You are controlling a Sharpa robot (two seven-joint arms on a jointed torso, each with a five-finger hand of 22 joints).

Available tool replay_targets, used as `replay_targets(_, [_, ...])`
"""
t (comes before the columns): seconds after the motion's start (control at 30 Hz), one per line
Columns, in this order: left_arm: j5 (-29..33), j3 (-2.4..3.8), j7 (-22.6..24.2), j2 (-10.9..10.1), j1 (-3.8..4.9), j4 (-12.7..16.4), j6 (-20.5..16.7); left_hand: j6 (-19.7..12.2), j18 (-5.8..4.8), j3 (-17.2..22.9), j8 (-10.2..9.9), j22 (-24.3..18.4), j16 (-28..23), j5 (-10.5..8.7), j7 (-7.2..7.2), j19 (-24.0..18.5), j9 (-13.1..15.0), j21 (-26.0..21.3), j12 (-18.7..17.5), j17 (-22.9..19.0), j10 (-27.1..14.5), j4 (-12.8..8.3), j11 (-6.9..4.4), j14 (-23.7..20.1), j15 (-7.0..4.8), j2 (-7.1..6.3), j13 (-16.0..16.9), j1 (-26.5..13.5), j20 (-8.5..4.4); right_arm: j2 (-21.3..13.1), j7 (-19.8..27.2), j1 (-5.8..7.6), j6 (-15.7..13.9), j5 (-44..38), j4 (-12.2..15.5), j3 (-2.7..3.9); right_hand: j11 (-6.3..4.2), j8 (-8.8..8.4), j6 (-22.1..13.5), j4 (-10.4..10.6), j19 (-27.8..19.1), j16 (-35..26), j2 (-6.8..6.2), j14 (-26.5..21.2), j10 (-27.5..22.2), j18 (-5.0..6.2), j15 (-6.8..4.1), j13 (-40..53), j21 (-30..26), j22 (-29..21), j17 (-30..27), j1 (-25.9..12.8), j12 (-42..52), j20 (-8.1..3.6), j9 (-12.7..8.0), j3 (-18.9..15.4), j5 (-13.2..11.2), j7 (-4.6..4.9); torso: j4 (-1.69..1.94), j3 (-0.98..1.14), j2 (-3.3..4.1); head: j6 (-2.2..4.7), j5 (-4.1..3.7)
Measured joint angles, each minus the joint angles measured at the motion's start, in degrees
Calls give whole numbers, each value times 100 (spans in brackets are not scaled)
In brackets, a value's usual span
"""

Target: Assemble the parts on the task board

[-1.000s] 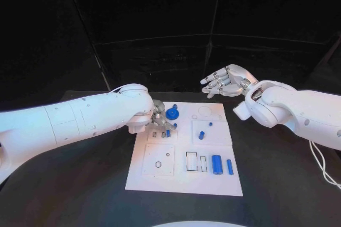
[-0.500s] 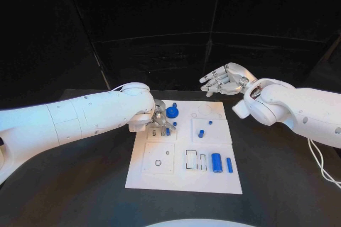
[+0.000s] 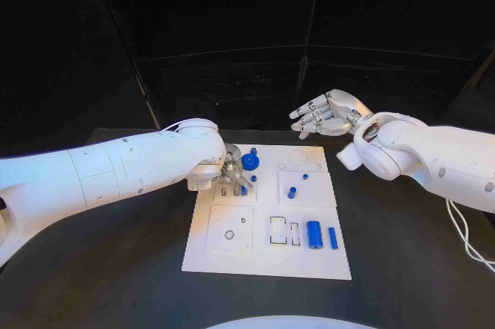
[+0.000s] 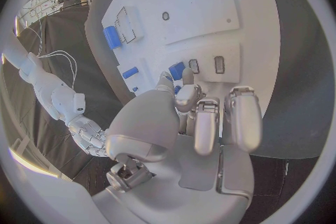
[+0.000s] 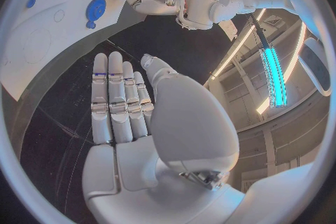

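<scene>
Head view: white board (image 3: 270, 261) sits mid-frame on the black counter (image 3: 413, 272). Left robot hand (image 3: 233, 173) hangs over the board's upper-left corner, fingers curled over the small slots there; whether it pinches a part, cannot tell. Round blue piece (image 3: 251, 163) just right of it. Small blue peg (image 3: 292, 194) at upper right of the board, blue cylinder (image 3: 313, 234) and thin blue pin (image 3: 333, 238) side by side lower right. Right robot hand (image 3: 328, 114) hangs above the board's far edge, fingers together, empty.

Left wrist view: left robot hand (image 4: 203, 117) fingertips bent down beside a blue piece (image 4: 176, 70) and two slots; contact unclear.

Right wrist view: right robot hand (image 5: 122, 103) flat, fingers straight and side by side, nothing in it. Round blue piece (image 5: 96, 9) on the board at upper left.
</scene>
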Motion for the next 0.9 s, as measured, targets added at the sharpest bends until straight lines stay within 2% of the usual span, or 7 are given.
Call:
replay_targets(0.17, [0, 0, 0, 8, 0, 3, 8, -50, 0, 215, 34, 7, 0, 0, -10, 18, 28, 0, 0, 0, -21, -215, -21, 0, 0, 99, 4, 239, -18, 7, -4, 0, 2, 0, -17, 0, 0, 0, 0, 0, 20, 0, 0, 0, 0, 0, 0, -6, -23, -7, -9, 0, 0, 21, 0, 0, 1, 0, 0, 0, -1, -8, 4])
replay_targets(0.63, [15, -1, 0, 18, 1, -4, 26, -92, 1, 743, -10, 23, 0, -11, -51, -3, 34, 0, -1, 0, -43, -455, -42, -1, -42, 87, -2, 471, -39, 21, -10, 0, 7, -2, -55, -1, 0, 0, -21, 0, 20, -35, 0, 0, 0, -1, 0, -16, -23, -15, -15, 0, 0, 20, 0, 0, 1, 21, 2, -3, -1, -12, 9])
replay_targets(0.77, [22, 4, 1, 10, 6, 10, 38, -112, 1, 1122, -103, 33, 0, 65, -30, 14, -5, 0, -53, 0, -64, -514, -61, -1, -42, 27, -29, 523, -55, 25, -12, 0, 10, -2, -63, -1, 0, 0, -21, 0, 20, -35, 0, 0, 0, -1, 0, -16, -22, -15, -15, 0, 0, 20, 0, 0, 16, 21, 5, -5, -1, -10, 15])
replay_targets(0.83, [32, 6, 6, -7, 10, 25, 36, -119, 1, 1453, -143, 33, 0, 292, -23, 14, -31, 0, -58, 0, -66, -558, -60, 10, -52, -79, -33, 524, -55, 28, -13, 0, 12, -2, -71, -1, 0, 0, -21, 0, 20, -35, 0, 0, 0, -1, 0, -22, -23, -21, -15, 1, 0, 20, 0, 0, 36, 21, 6, -6, -1, -7, 18])
replay_targets(0.9, [48, 6, 13, -33, 11, 44, 21, -123, 1, 1756, -165, 33, 0, 466, -18, 14, -45, 0, -91, 0, -74, -436, -51, 20, -62, -230, -36, 525, -55, 30, -13, 0, 15, -2, -79, -1, 0, 0, -21, 0, 20, -35, 0, 0, 0, -1, 0, -22, -22, -20, -14, 1, 0, 20, 0, 0, 37, 21, 7, -6, -1, -4, 23])
